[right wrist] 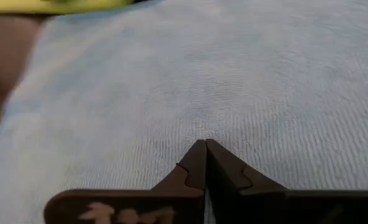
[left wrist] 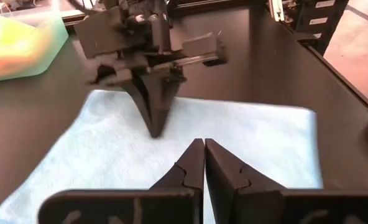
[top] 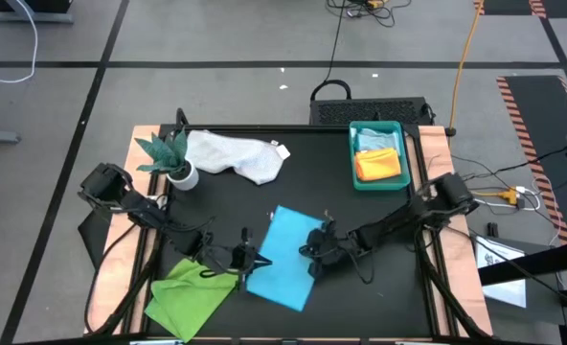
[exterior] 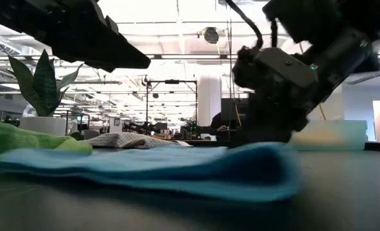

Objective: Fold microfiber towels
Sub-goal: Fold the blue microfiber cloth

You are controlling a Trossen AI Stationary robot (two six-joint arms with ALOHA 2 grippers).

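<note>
1. Working at the bright turquoise-blue microfiber towel [top: 288,257], lying mid-front on the black matte tabletop [top: 312,182]: left gripper [top: 248,257] raised above its left edge, right gripper [top: 314,251] at its right edge, both with fingers pressed together, pinching nothing visible.
2. Risking, I think, a dragged or bunched towel: shut tips are catching no fabric, so a sideways move would be skewing the fold.
3. Lying just left: lime green towel [top: 190,290]; crumpled white-grey towel [top: 236,154] at the back.
4. Sitting in the teal plastic tray [top: 376,156]: orange towel [top: 379,166].
5. Showing beyond the table: grey floor, cables, open workshop.
</note>
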